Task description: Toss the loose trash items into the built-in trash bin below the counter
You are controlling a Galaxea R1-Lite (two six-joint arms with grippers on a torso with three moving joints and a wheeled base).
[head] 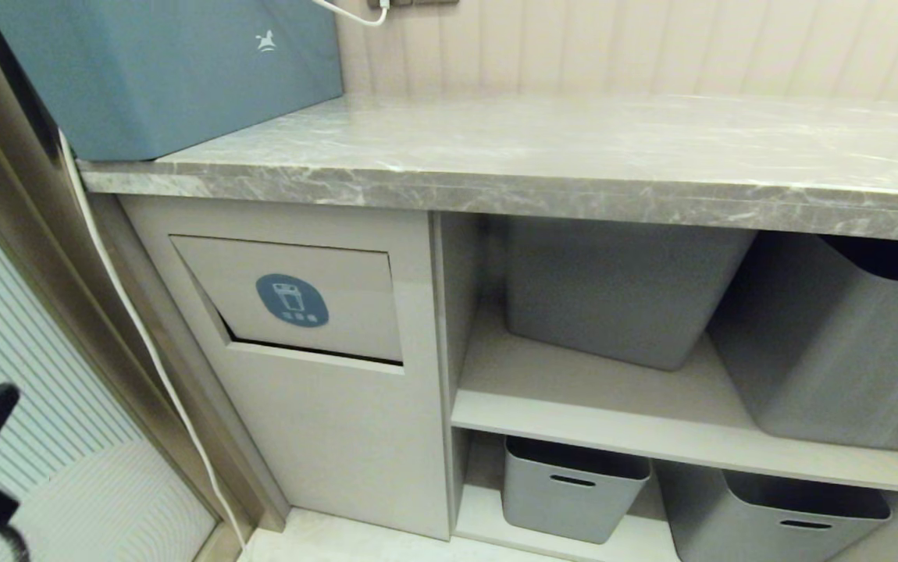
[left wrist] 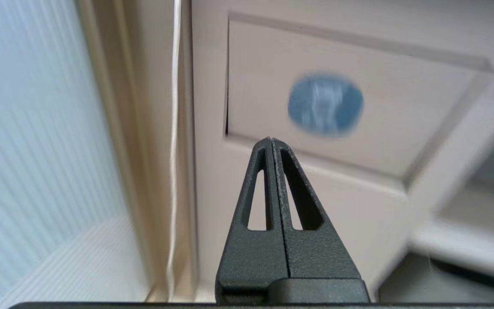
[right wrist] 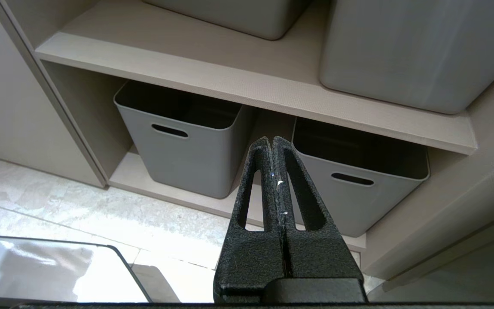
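Left tool (pinched closed, empty) faces the beige tilting flap of the built-in trash bin; right tool likewise closed, farther off.

Storage box on the surface, at its left end against the wall. Below the surface, at left: built-in trash bin in the cabinet front; cable hanging just left of it. To the right: upper shelf bearing two tubs side by side; beneath it, two more tubs. Left hand facing the bin flap's lower corner; right hand before the lower tubs.
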